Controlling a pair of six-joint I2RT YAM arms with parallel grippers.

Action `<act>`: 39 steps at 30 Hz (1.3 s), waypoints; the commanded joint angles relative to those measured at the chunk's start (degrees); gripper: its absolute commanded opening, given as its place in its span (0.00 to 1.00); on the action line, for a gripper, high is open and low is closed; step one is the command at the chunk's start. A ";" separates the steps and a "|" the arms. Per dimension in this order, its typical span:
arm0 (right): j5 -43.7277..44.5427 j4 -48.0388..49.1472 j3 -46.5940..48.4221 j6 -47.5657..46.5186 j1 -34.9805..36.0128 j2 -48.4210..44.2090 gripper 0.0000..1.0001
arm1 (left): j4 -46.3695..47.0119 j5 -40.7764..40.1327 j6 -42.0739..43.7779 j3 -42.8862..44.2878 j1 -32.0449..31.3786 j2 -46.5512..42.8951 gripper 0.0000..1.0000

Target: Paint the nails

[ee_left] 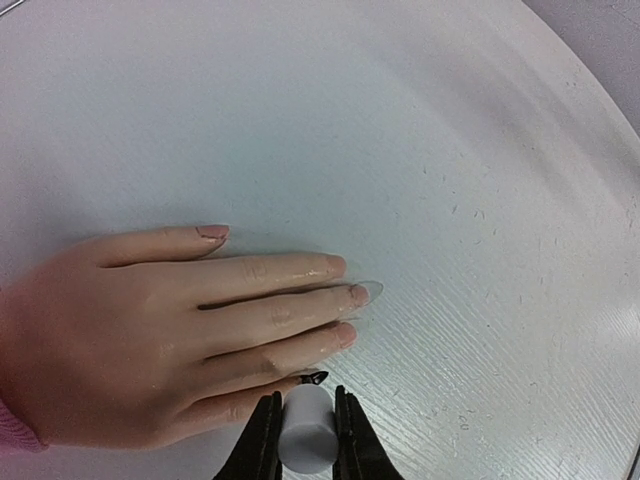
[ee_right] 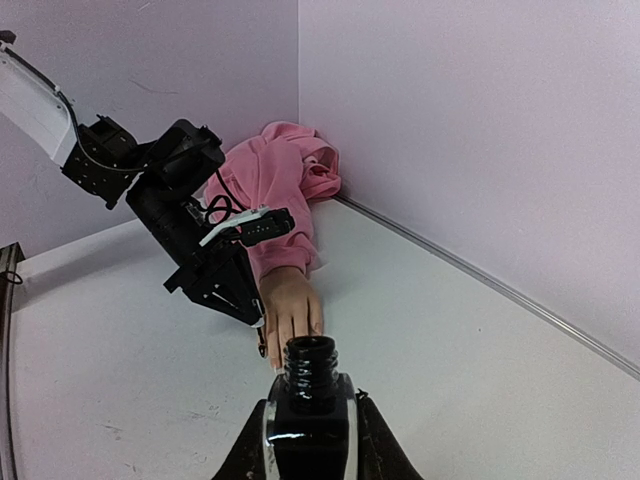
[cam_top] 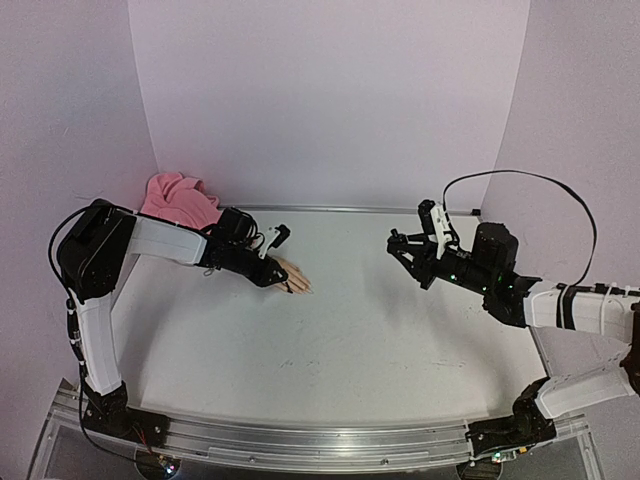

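The beige mannequin hand (ee_left: 150, 330) lies flat on the white table, its pink sleeve (cam_top: 180, 197) running to the back left corner. Its nails (ee_left: 358, 294) look pale pink, and one long clear tip sticks out from the middle finger. My left gripper (ee_left: 307, 398) is shut on a white brush cap (ee_left: 308, 435). The dark brush tip (ee_left: 314, 378) rests at the end of the little finger, hiding that nail. My right gripper (ee_right: 312, 415) is shut on the open black polish bottle (ee_right: 310, 385), held upright above the table at the right, well apart from the hand (cam_top: 293, 275).
A metal strip (cam_top: 330, 209) runs along the table's back edge under the lilac wall. The pink cloth (ee_right: 280, 180) bunches in the back left corner. The white table (cam_top: 350, 340) stretches between the two arms. A black cable (cam_top: 560, 190) loops above the right arm.
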 commanded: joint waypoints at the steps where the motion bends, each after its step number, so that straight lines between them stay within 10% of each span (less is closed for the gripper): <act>1: -1.09 4.83 0.28 0.56 -0.30 -0.28 0.00 | 2.01 -0.24 0.67 1.14 0.35 -0.03 0.00; 39: -2.13 5.87 -0.72 1.18 -0.39 -1.39 0.00 | 1.11 5.05 -2.04 -1.84 -0.27 -7.74 0.00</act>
